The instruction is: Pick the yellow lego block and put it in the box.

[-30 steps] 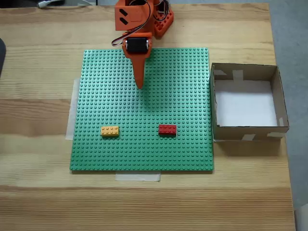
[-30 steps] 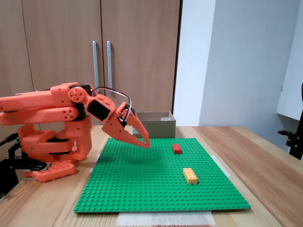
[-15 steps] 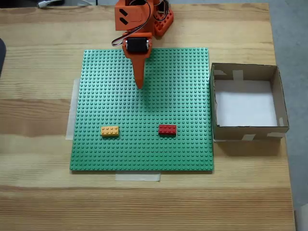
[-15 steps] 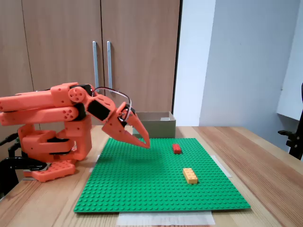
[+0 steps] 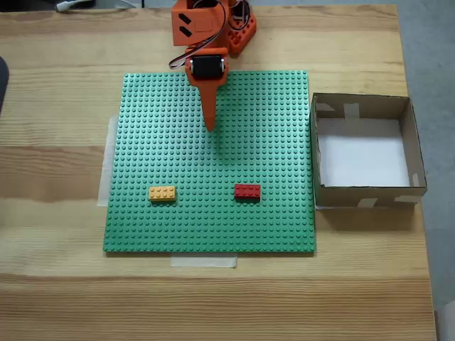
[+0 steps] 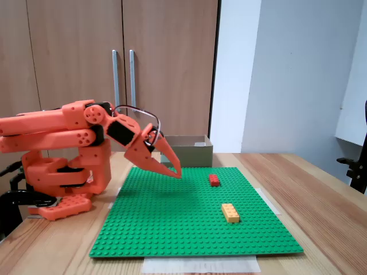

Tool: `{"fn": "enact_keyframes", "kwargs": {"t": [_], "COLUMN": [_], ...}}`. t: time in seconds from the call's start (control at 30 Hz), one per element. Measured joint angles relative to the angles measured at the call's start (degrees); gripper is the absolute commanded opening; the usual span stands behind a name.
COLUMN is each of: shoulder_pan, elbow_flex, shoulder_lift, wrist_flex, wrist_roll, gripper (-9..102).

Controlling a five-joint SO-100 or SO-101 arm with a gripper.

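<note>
The yellow lego block (image 5: 162,193) lies flat on the green baseplate (image 5: 277,142), in its lower left part in the top-down fixed view; in the side fixed view the block (image 6: 230,212) is near the plate's front right. The cardboard box (image 5: 355,193) with a white bottom stands just off the plate's right edge, and shows behind the arm as the box (image 6: 189,152) from the side. My orange gripper (image 5: 210,128) hovers shut and holding nothing over the plate's upper middle, well away from the block. From the side the gripper (image 6: 176,173) points down just above the studs.
A red brick (image 5: 247,191) sits on the plate to the right of the yellow one, between it and the box. The arm's base (image 5: 231,28) stands at the table's far edge. Pale tape strips (image 5: 203,261) hold the plate. Wooden cabinet doors (image 6: 120,51) stand behind.
The gripper has shifted slightly to the right in the top-down view. The bricks and the box have not moved.
</note>
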Motion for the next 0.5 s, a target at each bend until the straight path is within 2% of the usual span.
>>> {"fn": "enact_keyframes", "kwargs": {"t": [0.2,0.37,0.5], "shoulder_pan": [1.9,4.1,6.9], "elbow_flex": [-2.9,-7.3,-15.2], "shoulder_lift": [0.0,-1.0,-8.2], "wrist_flex": [-1.0,3.0,3.1], "wrist_roll": [-1.5,-2.7,-3.1], "gripper": [-1,-1,-1]}}
